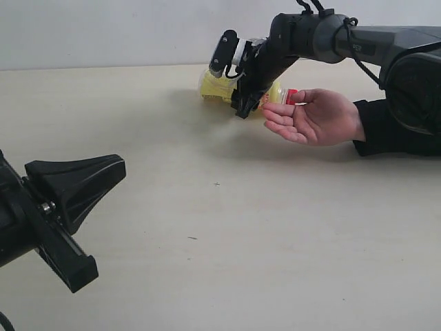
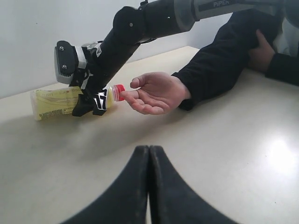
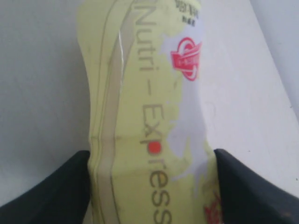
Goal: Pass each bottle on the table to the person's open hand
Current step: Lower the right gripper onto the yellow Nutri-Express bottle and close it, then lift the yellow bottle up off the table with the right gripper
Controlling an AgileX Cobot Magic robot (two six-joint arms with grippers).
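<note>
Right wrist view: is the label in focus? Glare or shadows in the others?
Right wrist view: yellow bottle fills the frame, soft but lettering legible; right pincer's fingers are dark blurs. Left wrist view: glare patch on the table; shut left pincer is featureless black. Exterior view: even light, soft shadow under the open hand.

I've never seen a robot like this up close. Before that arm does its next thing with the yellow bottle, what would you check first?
1. yellow bottle sits between the fingers of the right tool: ok.
2. Grip is firm enough to carry it: cannot tell; the fingers flank the bottle, but contact is unclear.
3. person's open hand is palm up and waiting: ok.
4. red cap points at the hand, right at its fingertips: ok.
5. Bottle is lifted off the table: cannot tell.
6. left tool is shut and far from the handover: ok.
</note>
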